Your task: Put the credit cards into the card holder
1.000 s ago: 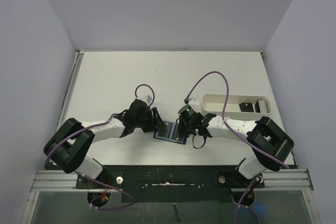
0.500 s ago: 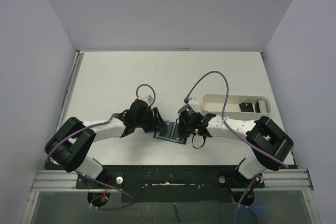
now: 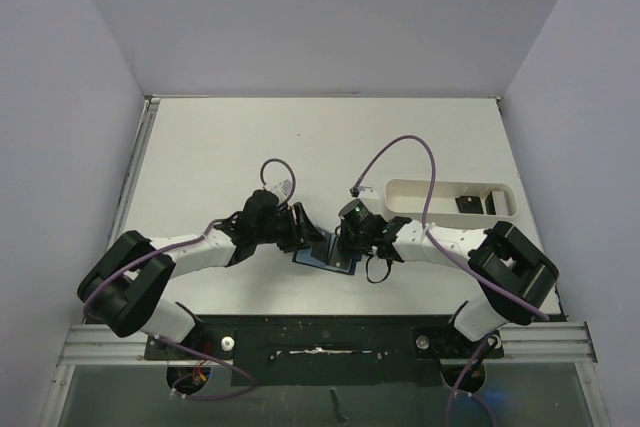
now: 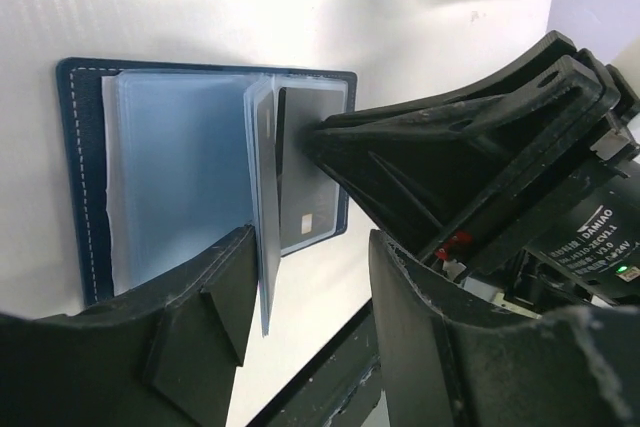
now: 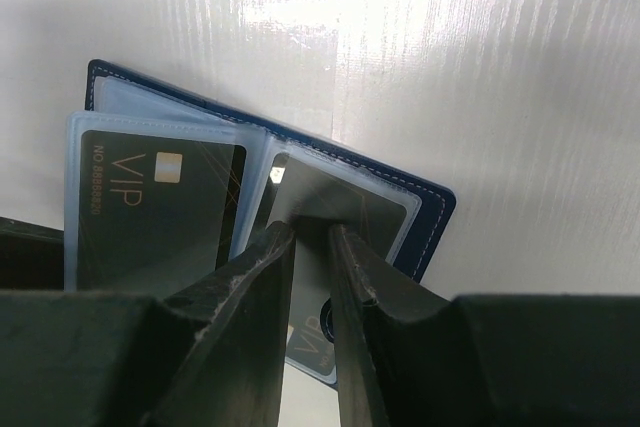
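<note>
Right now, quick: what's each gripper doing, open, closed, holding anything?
Left gripper: open around a clear sleeve of the card holder, gripping nothing.
Right gripper: nearly closed, holding nothing, its fingertips on a dark credit card in the holder's pocket.

The card holder [image 5: 432, 215] is dark navy blue, with a line of pale stitching along its edge. Its inner pockets [image 4: 175, 177] are a lighter, translucent blue. One pocketed card [image 5: 160, 212] is dark grey to black, with gold "VIP" lettering, a gold chip square and fine curved gold lines. The card under the right fingertips shows the same dark face and thin gold lines under a pale glare. The right gripper [image 5: 308, 232] and left gripper [image 4: 312, 247] are matt black. The left arm [image 3: 190, 247] and right arm [image 3: 440, 244] are white with black joints and carry purple cables [image 3: 405, 147]. The table [image 3: 300, 137] is white. The tray [image 3: 420, 190] is white as well and has dark cards [image 3: 468, 204] inside.
</note>
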Motion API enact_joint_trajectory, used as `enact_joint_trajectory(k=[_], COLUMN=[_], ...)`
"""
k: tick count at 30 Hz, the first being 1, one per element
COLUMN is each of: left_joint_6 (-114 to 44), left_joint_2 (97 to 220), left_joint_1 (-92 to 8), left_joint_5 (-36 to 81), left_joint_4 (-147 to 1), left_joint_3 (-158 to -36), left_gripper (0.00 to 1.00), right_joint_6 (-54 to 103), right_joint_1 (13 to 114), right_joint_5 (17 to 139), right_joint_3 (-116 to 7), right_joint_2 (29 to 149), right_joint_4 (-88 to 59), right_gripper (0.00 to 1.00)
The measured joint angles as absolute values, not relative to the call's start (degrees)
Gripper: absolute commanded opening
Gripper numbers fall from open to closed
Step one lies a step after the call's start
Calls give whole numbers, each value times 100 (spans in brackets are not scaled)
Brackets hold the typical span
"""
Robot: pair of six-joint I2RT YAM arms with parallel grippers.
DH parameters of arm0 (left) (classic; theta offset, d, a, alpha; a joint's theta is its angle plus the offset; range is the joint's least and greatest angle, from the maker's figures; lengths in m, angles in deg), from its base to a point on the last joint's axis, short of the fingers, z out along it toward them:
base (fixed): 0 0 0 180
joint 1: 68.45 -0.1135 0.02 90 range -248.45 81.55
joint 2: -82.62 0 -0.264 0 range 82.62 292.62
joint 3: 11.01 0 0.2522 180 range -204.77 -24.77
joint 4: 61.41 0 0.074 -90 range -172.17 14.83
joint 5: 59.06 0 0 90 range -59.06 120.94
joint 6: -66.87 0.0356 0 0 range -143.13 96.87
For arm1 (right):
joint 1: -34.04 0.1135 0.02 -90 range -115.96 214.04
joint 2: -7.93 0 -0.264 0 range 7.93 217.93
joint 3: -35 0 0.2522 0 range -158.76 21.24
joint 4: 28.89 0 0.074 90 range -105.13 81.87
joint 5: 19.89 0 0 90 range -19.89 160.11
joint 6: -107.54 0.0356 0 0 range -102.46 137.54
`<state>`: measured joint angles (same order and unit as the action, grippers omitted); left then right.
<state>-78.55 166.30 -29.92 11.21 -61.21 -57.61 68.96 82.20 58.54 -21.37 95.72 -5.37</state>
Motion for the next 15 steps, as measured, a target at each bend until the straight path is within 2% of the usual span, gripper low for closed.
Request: enact_joint_trajectory(k=[2,6,15], left_joint_6=[-7922,-8080,-8132], left_joint_2=[16623,16621,16621], left_joint_1=[-2992,-2981,-2839], left_joint_5=[1076,968,966], left_joint_4=[-6067,-5780,-5597], left_joint_3=[-5751,-5705,-5694], left_gripper=[46,39,0], right_joint_6=[6893,6837,6679], right_joint_1=[8220,8220,8207], right_joint_5=[5854,5851,5733], right_joint_3=[-2133,-2128,-2128], right_joint_2=[9572,9572,9563], right_joint_4=[-557,-576,-574], right_gripper=[23,23,23])
